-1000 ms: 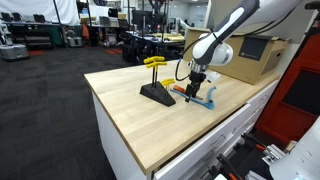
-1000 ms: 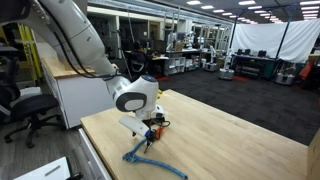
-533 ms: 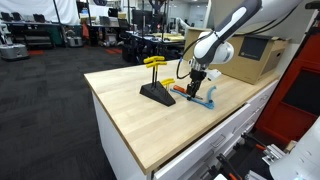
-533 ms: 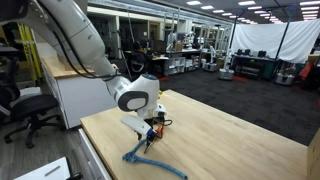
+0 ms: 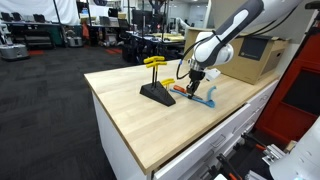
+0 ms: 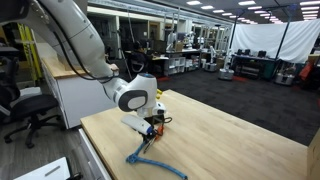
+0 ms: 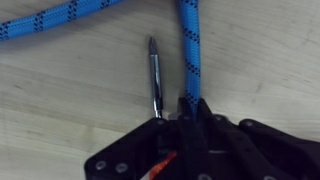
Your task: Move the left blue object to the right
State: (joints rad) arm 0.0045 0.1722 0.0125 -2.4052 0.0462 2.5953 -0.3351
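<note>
Claw point(image 7: 188, 104): fingers drawn together on the blue cord, partway along a strand; dark body fills the bottom of the wrist view.
Claw height: low over the desk point(image 5: 125, 112) in both exterior views, fingertips pointing down.
Blue cord point(image 7: 189, 45): braided, bright blue with dark flecks; one strand runs straight ahead of the claw and passes on between the fingers.
Second strand: slants across the top of the wrist view, well ahead of the claw and off to one side; whether joined to the held strand, cannot tell.
Blue cord from outside: in an exterior view point(image 6: 140, 150), slopes from the claw down to the desk, then trails away along the wood; in the other exterior view point(image 5: 204, 99), lies just beside and below the claw, toward the desk edge.
Orange-handled screwdriver point(image 7: 155, 72): bare metal shaft just beside the held strand, roughly parallel to it and not touching; tip points away from the claw; a sliver of orange handle shows under the claw's body.
Screwdriver from outside: orange handle point(image 5: 179, 89) on the desk, just beside the claw.
Black wedge stand point(image 5: 156, 95): on the desk, well apart from the claw, carrying a yellow crossbar point(image 5: 153, 62) on top.
Cardboard box point(image 5: 258, 55): behind the claw, at the far end of the desk.
</note>
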